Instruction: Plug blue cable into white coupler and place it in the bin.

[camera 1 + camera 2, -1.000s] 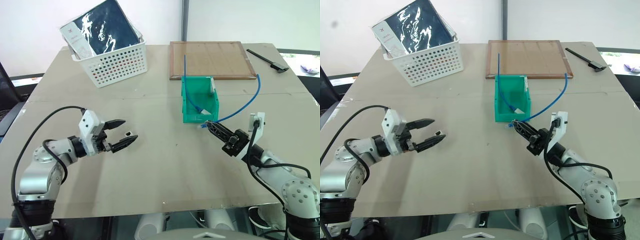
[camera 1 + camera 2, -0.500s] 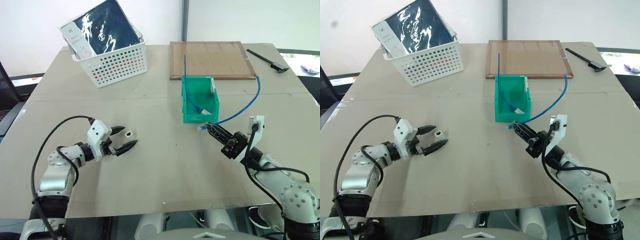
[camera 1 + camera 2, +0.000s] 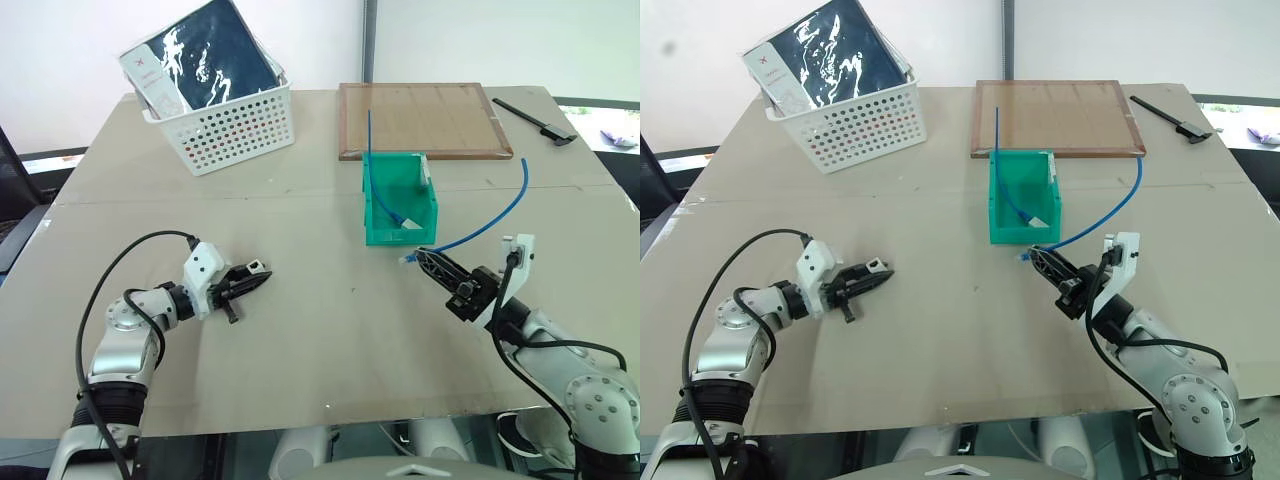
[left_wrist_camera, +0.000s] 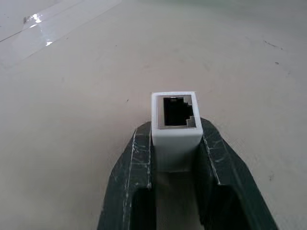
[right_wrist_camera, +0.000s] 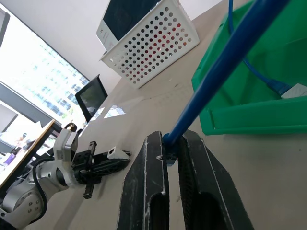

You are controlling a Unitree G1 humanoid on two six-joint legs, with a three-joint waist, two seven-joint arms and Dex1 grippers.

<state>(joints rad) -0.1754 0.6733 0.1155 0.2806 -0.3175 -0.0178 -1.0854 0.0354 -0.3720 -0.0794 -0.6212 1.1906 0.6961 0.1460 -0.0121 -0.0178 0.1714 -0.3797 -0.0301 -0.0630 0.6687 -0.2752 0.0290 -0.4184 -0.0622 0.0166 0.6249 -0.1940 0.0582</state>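
Tabletop point(image 3: 330, 340), covered in tan cardboard, carries everything we see. At its far left stands a white perforated basket point(image 3: 225, 130) holding a dark packaged item; at far centre lies a wooden board point(image 3: 425, 120), with a black tool point(image 3: 535, 120) beside its right edge. Just in front of the board sits the green bin point(image 3: 398, 200), long axis running away from us, its low front wall facing us, a straighter blue cable propped inside. We find the blue cable point(image 3: 495, 222) arcing from right of the bin down to the right gripper point(image 3: 428, 260), whose fingers are pressed together on the cable just behind its plug; that plug end points left, toward the bin's near corner. Well apart, at near left, the left gripper point(image 3: 256, 276) lies low over the table, fingers clamped on the white coupler point(image 4: 175, 125), whose dark socket faces up, toward the wrist camera.
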